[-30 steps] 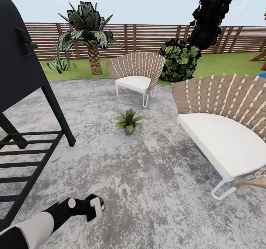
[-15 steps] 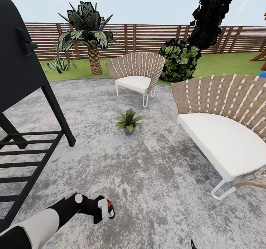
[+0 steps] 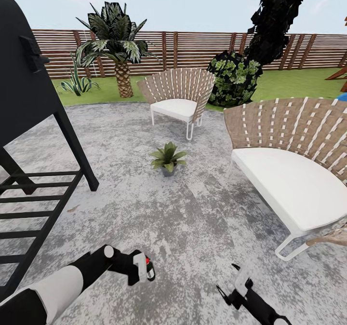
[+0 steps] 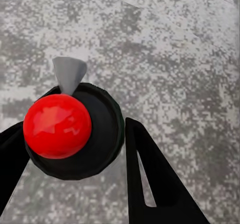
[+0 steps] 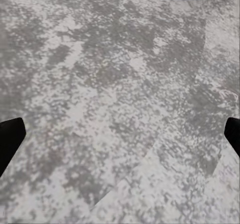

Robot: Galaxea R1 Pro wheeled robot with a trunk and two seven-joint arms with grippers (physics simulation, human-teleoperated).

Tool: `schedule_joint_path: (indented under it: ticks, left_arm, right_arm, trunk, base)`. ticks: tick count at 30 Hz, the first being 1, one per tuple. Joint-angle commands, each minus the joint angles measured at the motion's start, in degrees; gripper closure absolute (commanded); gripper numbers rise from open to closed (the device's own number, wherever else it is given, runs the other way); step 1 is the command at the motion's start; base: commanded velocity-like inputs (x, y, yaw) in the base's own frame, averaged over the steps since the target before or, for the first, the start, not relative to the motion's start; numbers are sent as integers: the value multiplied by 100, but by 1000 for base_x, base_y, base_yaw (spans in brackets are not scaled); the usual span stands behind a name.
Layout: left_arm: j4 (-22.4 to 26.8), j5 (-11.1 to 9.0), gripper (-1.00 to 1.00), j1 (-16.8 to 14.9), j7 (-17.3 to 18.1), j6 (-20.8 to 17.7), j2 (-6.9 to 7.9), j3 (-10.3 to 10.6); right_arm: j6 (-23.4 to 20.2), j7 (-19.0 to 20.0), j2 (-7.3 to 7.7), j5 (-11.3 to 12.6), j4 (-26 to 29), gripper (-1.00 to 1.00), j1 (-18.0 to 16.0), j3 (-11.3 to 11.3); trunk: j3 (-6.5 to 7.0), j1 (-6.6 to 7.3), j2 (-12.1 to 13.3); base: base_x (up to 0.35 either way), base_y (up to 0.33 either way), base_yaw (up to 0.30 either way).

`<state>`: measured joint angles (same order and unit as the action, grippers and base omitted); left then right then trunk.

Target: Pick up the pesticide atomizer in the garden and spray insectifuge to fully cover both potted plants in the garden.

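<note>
My left gripper is shut on the pesticide atomizer, low over the patio at the head view's lower left. In the left wrist view the atomizer's red spray head and dark round body sit between the black fingers, its white nozzle pointing out over the paving. One potted plant, a green rosette in a small grey pot, stands on the grey speckled patio ahead, well away from both grippers. The second potted plant is out of view. My right gripper hangs open and empty over the paving.
A black grill on legs stands close at the left. A large woven chair with a white seat is at the right, and a smaller one stands behind the plant. Beyond are a palm, bushes, lawn and the brown slatted fence.
My left gripper has carried the atomizer rightward and a little forward. My right gripper has risen into the head view at the bottom. The camera has stayed still.
</note>
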<state>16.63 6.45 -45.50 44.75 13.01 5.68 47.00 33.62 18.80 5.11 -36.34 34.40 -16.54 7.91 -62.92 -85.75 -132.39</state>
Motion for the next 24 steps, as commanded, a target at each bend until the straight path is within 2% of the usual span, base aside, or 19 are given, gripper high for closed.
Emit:
schedule_joint_path:
  ticks: [1, 2, 5, 8, 10, 11, 12, 16, 19, 23, 24]
  left_arm:
    - [64, 60, 100, 0, 32, 31, -1, -15]
    - [165, 68, 100, 4, 278, 6, 1, -15]
    - [200, 79, 100, 10, 500, -13, 8, -15]
    - [208, 86, 100, 21, 565, -27, 9, -15]
    - [208, 91, 100, 23, 562, -40, 1, -15]
    - [208, 92, 100, 23, 565, -41, 0, -15]
    - [209, 93, 100, 23, 567, -43, -1, -15]
    - [209, 93, 100, 24, 582, -40, -5, -15]
    - [209, 90, 100, 40, 593, -33, -5, -15]
    - [212, 101, 100, 73, 634, 34, 3, -6]
    - [215, 101, 100, 70, 658, 43, 3, -5]
  right_arm:
    - [19, 381, -8, -84, 254, -100, -5, 11]
    - [-28, 1018, -19, -130, 696, -100, -7, -10]
    - [-368, 1482, -57, -135, 1063, -100, -14, -16]
    - [-724, 1739, -268, -136, 1251, -100, -15, -60]
    - [-788, 2317, -382, -144, 1404, -100, -15, -328]
    - [-797, 2480, -397, -143, 1493, -100, -14, -387]
    - [-809, 2643, -414, -140, 1645, 100, -15, -440]
    - [-821, 2814, -516, -128, 1967, 100, -16, -533]
    - [-1021, 2872, -702, -124, 2133, 100, -16, -643]
    - [-1270, 3427, -970, -136, 2309, 100, -23, -667]
    - [-1274, 3441, -982, -142, 2313, 100, -24, -668]
  trunk:
    - [-5, 1, -2]
    - [-5, 1, -2]
    - [-5, 1, -2]
    - [-5, 1, -2]
    - [-5, 1, -2]
    - [-5, 1, -2]
    - [-5, 1, -2]
    - [-5, 1, -2]
    - [-5, 1, -2]
    - [-5, 1, -2]
    - [-5, 1, -2]
  base:
    - [0, 0, 0]
    - [0, 0, 0]
    - [0, 0, 0]
    - [0, 0, 0]
    - [0, 0, 0]
    - [0, 0, 0]
    - [0, 0, 0]
    - [0, 0, 0]
    - [0, 0, 0]
    - [0, 0, 0]
    - [0, 0, 0]
